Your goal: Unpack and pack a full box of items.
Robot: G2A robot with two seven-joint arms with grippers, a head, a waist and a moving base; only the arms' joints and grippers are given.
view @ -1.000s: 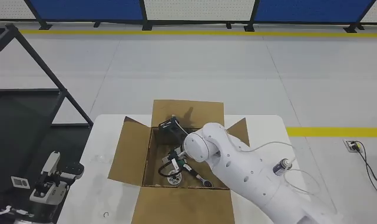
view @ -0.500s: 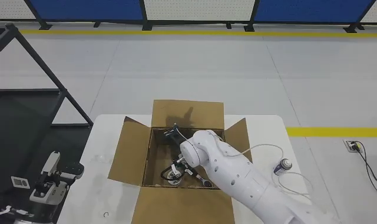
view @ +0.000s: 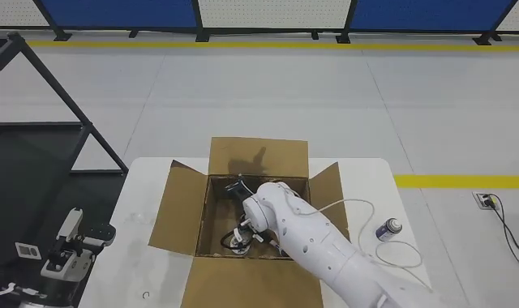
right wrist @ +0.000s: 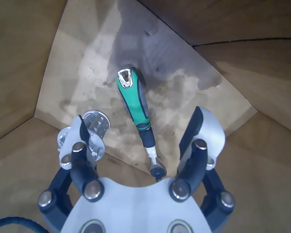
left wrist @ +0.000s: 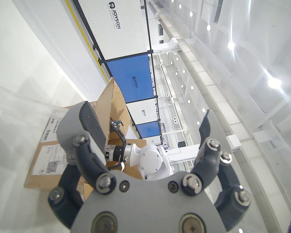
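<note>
With the right tool (right wrist: pixel 138 115) spread wide and empty over the ratchet wrench (right wrist: pixel 133 100), which lay flat on the floor of the box (view: pixel 174 215) toward its 6 o'clock wall, the wrench was judged rigid, fairly heavy, slick at its steel head, and best gripped across the green rubber handle.

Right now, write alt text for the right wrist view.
The open right gripper hangs inside a cardboard box, above a green-handled ratchet wrench lying on its floor. A shiny perforated metal cylinder sits beside the gripper.
</note>
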